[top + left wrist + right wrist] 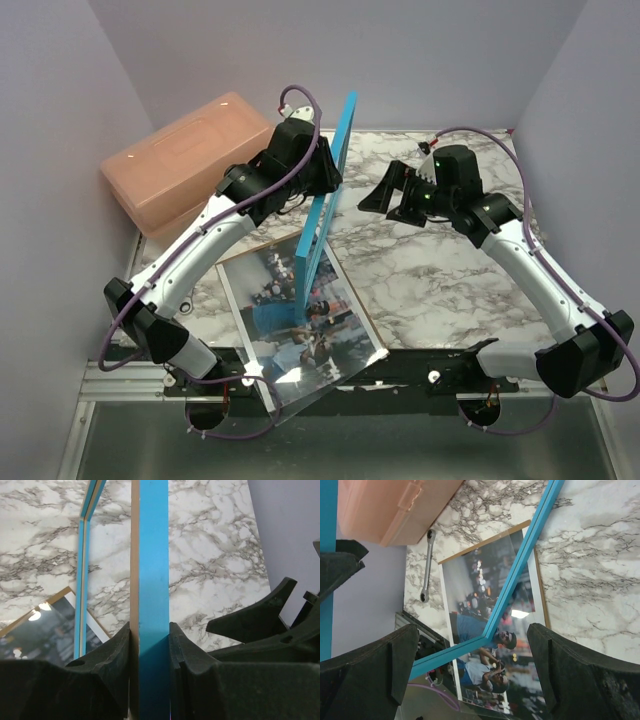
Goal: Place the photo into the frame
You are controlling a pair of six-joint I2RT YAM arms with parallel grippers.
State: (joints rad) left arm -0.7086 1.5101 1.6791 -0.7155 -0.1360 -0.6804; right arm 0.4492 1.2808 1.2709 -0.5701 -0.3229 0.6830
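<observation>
The frame [330, 170], a thin bright blue rectangle, stands on edge, tilted, with its lower corner down on the photo [290, 335]. My left gripper [322, 180] is shut on the frame's upper bar. In the left wrist view the blue bar [153, 570], with pale wood on its left side, runs up between the two black pads of that gripper [150, 645]. The photo, a colour street scene with a man in a blue shirt [470, 627], lies flat face up. My right gripper [388, 196] hangs open just right of the frame, holding nothing [470, 670].
A brown backing board [262, 243] lies under the photo, and a clear sheet [320, 385] overhangs the table's front edge. A pink lidded box [185, 160] sits at the back left. A metal wrench [426, 565] lies beside the photo. Bare marble [430, 280] spreads to the right.
</observation>
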